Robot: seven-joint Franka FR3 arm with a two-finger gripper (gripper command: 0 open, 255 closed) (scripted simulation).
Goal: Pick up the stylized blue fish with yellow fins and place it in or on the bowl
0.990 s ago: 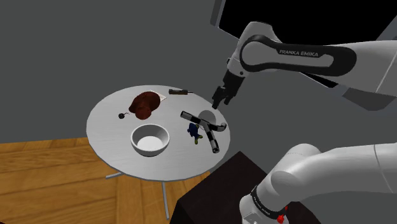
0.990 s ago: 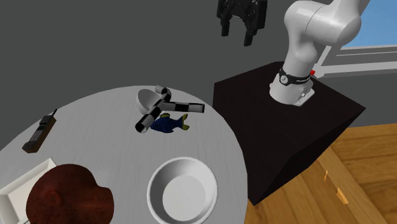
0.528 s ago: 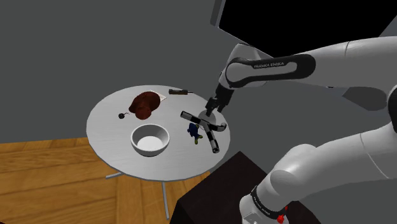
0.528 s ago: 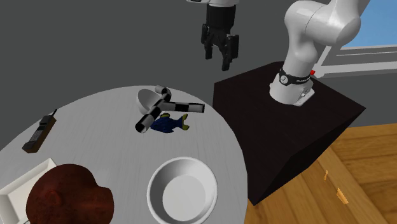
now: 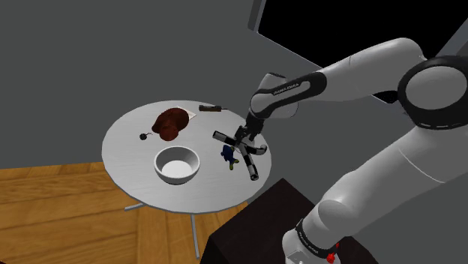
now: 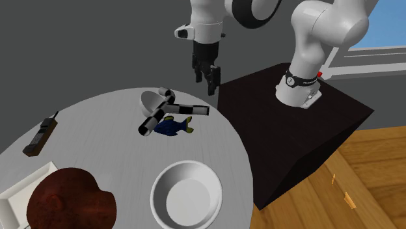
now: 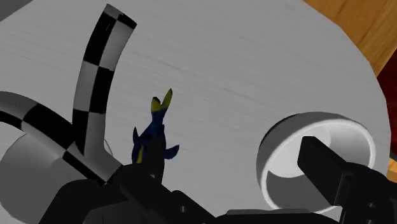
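The robot's black gripper (image 6: 207,73) hangs above the round grey table (image 6: 97,123), its two fingers (image 7: 331,168) standing apart and clasping nothing. The blue fish with yellow fins (image 6: 172,125) lies flat on the tabletop below, apart from the gripper. It is just beside the handle of a black-and-white checkered tool (image 6: 185,109), whose grey cup end sits behind the handle in the second exterior view. In the wrist view the fish lies close in front of the gripper, its yellow tail pointing away. The tool's checkered bars are to one side of it and the white bowl (image 7: 315,162) to the other. The bowl stands upright on the table, apart from the fish and nearer the table's front edge in the second exterior view. A brown, rounded object (image 5: 170,124) rests by a flat white piece (image 6: 23,182) across the table, and a dark handset (image 6: 40,136) lies near the rim. The arm's dark stand (image 6: 306,136) is beside the table, on a wooden floor (image 5: 45,202).
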